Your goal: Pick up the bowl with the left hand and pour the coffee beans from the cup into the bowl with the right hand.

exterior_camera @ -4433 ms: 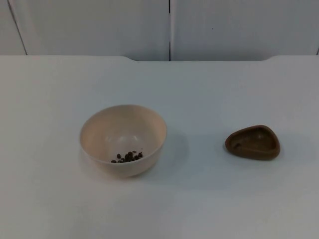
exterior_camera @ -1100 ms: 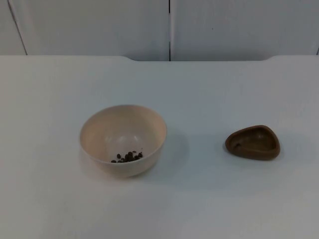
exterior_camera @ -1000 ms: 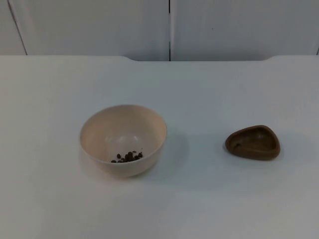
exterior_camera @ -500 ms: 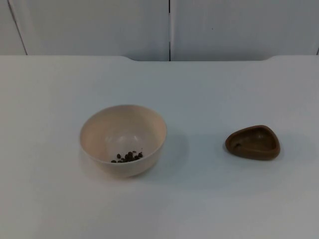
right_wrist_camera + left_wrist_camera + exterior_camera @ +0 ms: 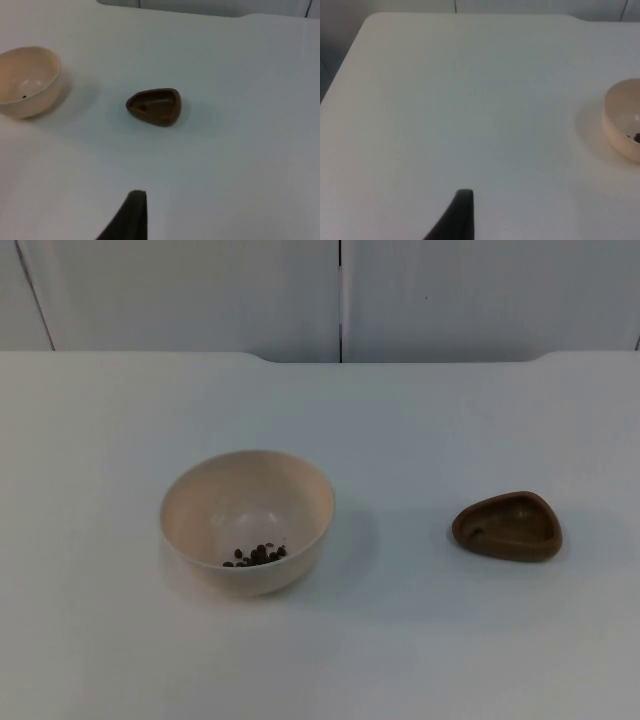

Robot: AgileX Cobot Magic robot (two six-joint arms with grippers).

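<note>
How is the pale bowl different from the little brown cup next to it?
The bowl is cream, round and deep; the cup is dark brown, low and roughly triangular. The bowl is clearly the larger. Coffee beans lie in the bowl, while the cup looks empty. Both stand upright and apart on the white table, touched by neither gripper.

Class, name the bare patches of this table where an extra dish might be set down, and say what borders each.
Bare table lies between the bowl and the brown cup, between both and the partition wall, and along the near edge. Nowhere is crowded. The coffee beans lie in the bowl.
</note>
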